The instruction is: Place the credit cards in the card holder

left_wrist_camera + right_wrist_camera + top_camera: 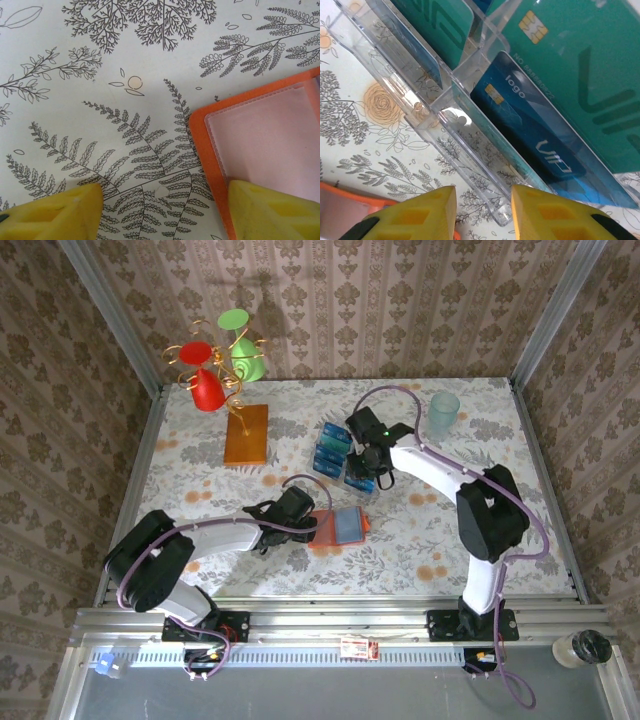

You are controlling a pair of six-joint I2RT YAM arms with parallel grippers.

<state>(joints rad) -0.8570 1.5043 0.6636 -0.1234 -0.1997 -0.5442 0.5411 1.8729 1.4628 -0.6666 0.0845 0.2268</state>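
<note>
The card holder [322, 531] lies open and orange at the table's middle, with blue-grey clear pockets on its right half. My left gripper [303, 514] stands open at its left edge. In the left wrist view the left gripper [165, 195] straddles bare cloth, and its right finger [270, 210] rests on the card holder [205, 145] beside a clear pocket. The credit cards [333, 448] stand in a clear rack. My right gripper [366, 473] hovers over it. The right gripper [482, 196] is open with a modest gap over the rack's corner [520, 207], near a blue card [530, 125] and a teal card [585, 65].
An orange-brown board [246, 435] with a wire stand holding red and green cups sits at the back left. A translucent cup [444, 412] stands at the back right. Patterned walls close in the table on three sides. The card holder's orange edge [340, 195] lies close to the rack.
</note>
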